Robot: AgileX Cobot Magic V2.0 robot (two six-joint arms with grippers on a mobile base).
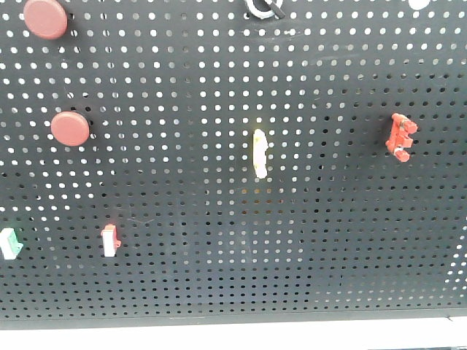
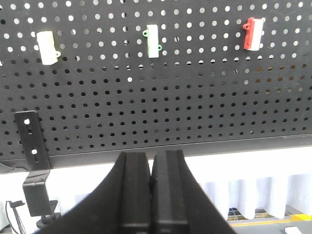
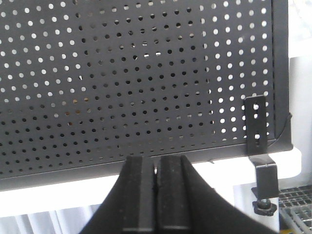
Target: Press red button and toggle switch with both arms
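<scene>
Toggle switch [image 1: 401, 138] sits on the right side of the black pegboard [image 1: 219, 277], standing tall, its long side up and down (notched edge facing right). Two red buttons [image 1: 70, 128] sit far left. Neither wrist view shows the switch. Left fingers [image 2: 137, 195] are pressed together, holding nothing. Right fingers [image 3: 144, 195] are too, below the board's bottom edge.

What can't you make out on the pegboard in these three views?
- Top red button: front view, cut off by the top edge.
- Green-and-white switch: front view, cut by the left edge.
- Toggle switch: front view, position too small to read.
- Right wrist view: no switches in frame.
</scene>
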